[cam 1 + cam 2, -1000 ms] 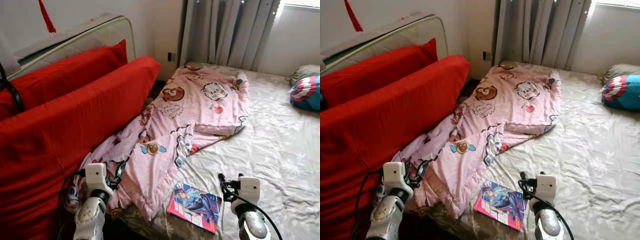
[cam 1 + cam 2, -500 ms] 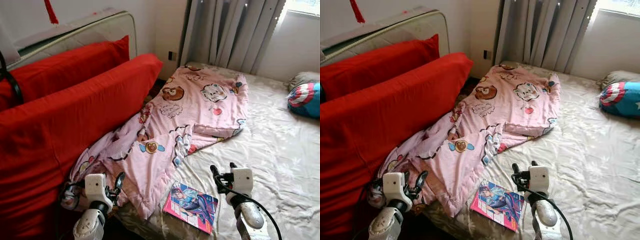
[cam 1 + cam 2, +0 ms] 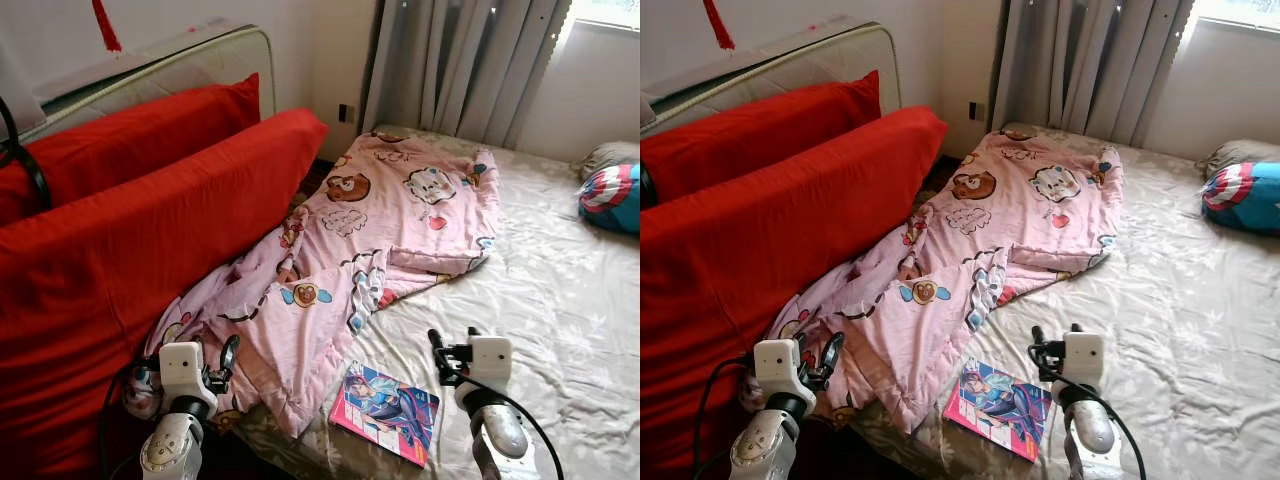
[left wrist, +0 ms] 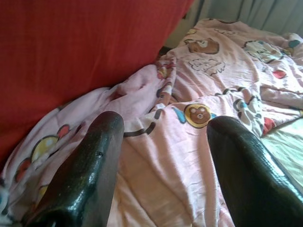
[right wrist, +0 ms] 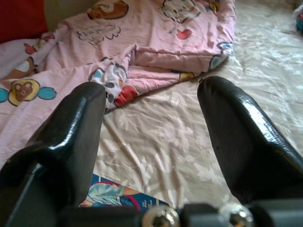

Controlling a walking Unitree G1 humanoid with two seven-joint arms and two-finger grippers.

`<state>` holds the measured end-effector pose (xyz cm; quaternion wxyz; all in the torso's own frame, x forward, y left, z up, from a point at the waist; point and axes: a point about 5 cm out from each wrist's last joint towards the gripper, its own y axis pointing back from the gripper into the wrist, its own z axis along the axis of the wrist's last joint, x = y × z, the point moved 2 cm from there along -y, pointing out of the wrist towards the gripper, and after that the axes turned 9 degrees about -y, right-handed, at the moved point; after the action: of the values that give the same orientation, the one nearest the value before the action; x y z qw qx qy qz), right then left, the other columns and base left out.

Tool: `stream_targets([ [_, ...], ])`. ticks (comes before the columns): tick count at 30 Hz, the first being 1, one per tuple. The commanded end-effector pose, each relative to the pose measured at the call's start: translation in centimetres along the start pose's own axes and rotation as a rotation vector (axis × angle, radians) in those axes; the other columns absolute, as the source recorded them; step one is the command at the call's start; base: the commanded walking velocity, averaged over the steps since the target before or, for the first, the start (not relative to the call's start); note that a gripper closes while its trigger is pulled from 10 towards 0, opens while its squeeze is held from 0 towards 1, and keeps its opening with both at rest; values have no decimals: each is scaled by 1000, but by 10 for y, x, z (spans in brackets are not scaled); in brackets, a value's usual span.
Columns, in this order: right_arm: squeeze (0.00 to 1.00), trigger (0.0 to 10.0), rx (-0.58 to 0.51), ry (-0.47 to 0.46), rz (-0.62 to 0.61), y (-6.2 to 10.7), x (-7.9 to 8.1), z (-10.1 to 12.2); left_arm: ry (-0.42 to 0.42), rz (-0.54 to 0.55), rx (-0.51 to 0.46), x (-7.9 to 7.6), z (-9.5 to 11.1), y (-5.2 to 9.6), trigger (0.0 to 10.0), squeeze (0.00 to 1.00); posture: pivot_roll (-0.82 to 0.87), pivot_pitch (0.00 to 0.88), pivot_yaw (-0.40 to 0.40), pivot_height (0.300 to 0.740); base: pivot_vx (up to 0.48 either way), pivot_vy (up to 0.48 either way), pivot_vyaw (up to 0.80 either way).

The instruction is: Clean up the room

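A wide bed [image 3: 560, 290] in wrinkled cream sheeting with a faint floral sheen runs from centre toward 3 o'clock. Along 9 o'clock stand two long, plump red cushions [image 3: 150, 230] of matte cloth, with a pale rounded headboard [image 3: 170, 65] behind them at 11 o'clock. Pleated grey curtains [image 3: 460, 60] hang at 12 o'clock. A soft pink cartoon-print quilt [image 3: 370, 230], crumpled and partly folded back, sprawls from 12 o'clock down to 7 o'clock, where it spills off the bed edge. A round blue, red and white shield-pattern pillow [image 3: 612, 195] lies at 3 o'clock. A flat glossy comic book [image 3: 385, 412] rests on the sheet at 6 o'clock, just beside the quilt's hem. The left gripper [image 3: 222, 362] hovers at 7 o'clock over the hanging quilt, fingers spread and empty; the right gripper [image 3: 452, 345] at 5 o'clock, just past the book, is likewise parted, holding nothing.
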<state>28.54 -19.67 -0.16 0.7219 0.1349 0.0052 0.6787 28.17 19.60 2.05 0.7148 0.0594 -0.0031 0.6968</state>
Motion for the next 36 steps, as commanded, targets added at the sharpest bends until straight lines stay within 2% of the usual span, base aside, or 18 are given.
stream_targets([
  [1, 0, 10000, 13, -7, -23, 0, -4, -1, -18, -15, -1, 0, 4, -5, 10000, 0, -43, 0, -5, 740, 0, 0, 0],
  [8, 0, 10000, -11, -20, -27, 2, -5, 0, -36, -12, 1, 5, 6, -7, 10000, 0, -37, 0, -1, 740, 0, 0, 0],
  [16, 0, 10000, 45, -7, -32, 0, -2, -6, -32, -6, -3, 5, 7, -7, 10000, 0, -23, 0, -7, 740, 0, 0, 0],
  [20, 0, 10000, 40, -2, -25, -1, -2, -4, -30, -9, -1, 4, 6, -6, 10000, 0, -23, 0, -7, 710, 0, 0, 0],
  [24, 0, 10000, 15, -11, -24, -1, -3, -1, -27, -7, -1, 4, 7, -7, 10000, 0, -23, 0, -8, 710, 0, 0, 0],
  [36, 0, 10000, 54, -13, -27, -3, -1, -5, -23, -9, 6, 3, 7, -9, 10000, 0, -25, 0, -2, 700, 0, 0, 0],
])
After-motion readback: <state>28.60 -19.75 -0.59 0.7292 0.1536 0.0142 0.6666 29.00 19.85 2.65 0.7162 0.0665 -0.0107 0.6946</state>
